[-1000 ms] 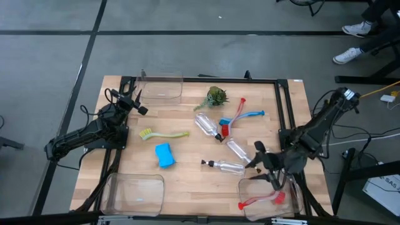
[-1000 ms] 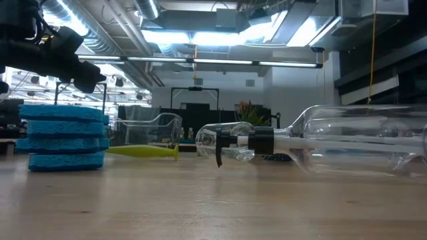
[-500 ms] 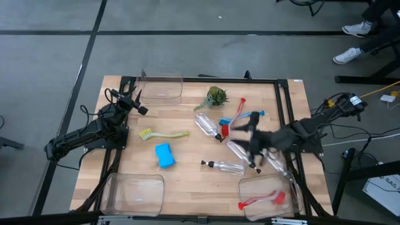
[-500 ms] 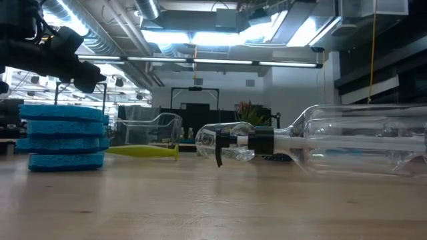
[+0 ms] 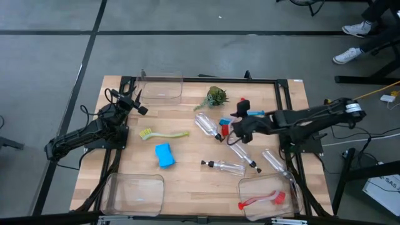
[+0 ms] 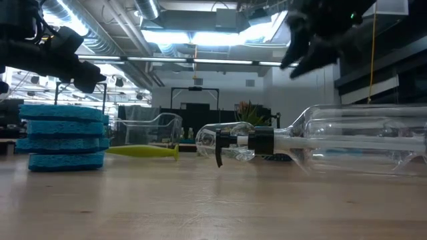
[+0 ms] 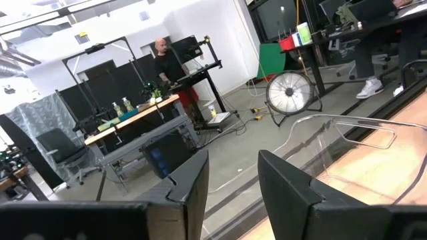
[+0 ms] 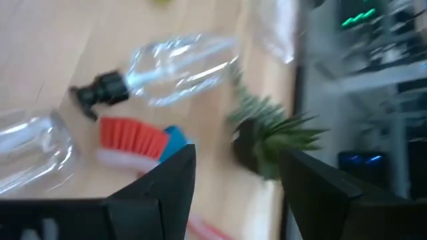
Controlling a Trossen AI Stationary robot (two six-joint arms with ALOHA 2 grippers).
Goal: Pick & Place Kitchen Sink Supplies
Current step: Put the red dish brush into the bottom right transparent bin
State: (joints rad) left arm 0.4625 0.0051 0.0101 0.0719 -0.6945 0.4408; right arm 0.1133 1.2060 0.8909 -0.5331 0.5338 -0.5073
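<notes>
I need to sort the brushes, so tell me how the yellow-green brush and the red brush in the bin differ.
The yellow-green brush lies on the bare table near the sponge; the red brush lies inside the clear bin at the near right corner. One has a yellow-green head and handle, the other a red head and reddish handle. Both are long-handled and lie flat, untouched by either gripper.

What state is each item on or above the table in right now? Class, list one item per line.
Left gripper: open, empty, idle at the table's left edge.
Right gripper: open, empty, above the crossed red and blue brushes.
Red brush: lying inside the near right bin.
Yellow-green brush: lying flat on the table.
Blue sponge: flat on the table.
Bottles: all lying on their sides.
Plant: upright.
</notes>
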